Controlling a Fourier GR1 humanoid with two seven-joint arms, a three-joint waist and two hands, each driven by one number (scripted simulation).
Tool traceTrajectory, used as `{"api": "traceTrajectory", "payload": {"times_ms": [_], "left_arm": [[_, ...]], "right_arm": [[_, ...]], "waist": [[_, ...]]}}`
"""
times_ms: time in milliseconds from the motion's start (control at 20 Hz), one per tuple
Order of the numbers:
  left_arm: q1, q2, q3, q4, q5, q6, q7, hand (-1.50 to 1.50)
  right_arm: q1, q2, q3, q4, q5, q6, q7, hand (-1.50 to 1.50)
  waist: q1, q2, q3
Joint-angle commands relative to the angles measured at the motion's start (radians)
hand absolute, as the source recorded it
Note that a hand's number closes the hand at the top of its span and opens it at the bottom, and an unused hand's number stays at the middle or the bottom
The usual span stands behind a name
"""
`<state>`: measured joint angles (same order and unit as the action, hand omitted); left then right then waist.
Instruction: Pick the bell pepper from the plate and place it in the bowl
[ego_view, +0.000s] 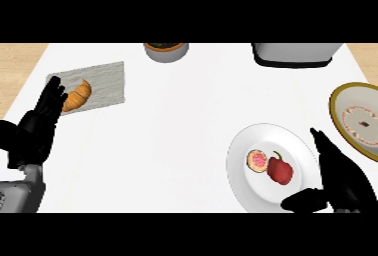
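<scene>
Right black hand (341, 175), fingers straight, thumb spread, flanks round white plate (238, 150); reach step, I judge; next, close round red bell pepper (280, 170).

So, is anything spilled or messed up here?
Nothing is spilled or broken. The bell pepper and a cut fruit half lie on the plate, and the bowl sits upright. Only the grey board under the croissant lies a bit crooked.

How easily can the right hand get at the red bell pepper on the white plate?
Probably easily: the open black right hand is at the rim of the white round plate, beside the red bell pepper, nothing between them; the pink cut fruit lies beyond.
</scene>
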<state>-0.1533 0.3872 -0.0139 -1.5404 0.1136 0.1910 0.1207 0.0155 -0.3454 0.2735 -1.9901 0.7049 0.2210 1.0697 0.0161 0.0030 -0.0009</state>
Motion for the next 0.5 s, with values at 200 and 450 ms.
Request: {"api": "traceTrajectory", "payload": {"times_ms": [200, 450], "left_arm": [[-0.006, -0.013, 0.018, 0.035, -0.023, -0.014, -0.012, 0.0], [0.014, 0.005, 0.048, -0.009, -0.012, -0.042, 0.022, 0.0]], "right_arm": [[-0.11, 0.023, 0.019, 0.088, 0.039, 0.15, 0.14, -1.5], [-0.083, 0.056, 0.088, 0.13, 0.219, 0.067, 0.099, -1.5]], "waist": [[-0.013, -0.003, 0.0], [-0.014, -0.004, 0.001]]}}
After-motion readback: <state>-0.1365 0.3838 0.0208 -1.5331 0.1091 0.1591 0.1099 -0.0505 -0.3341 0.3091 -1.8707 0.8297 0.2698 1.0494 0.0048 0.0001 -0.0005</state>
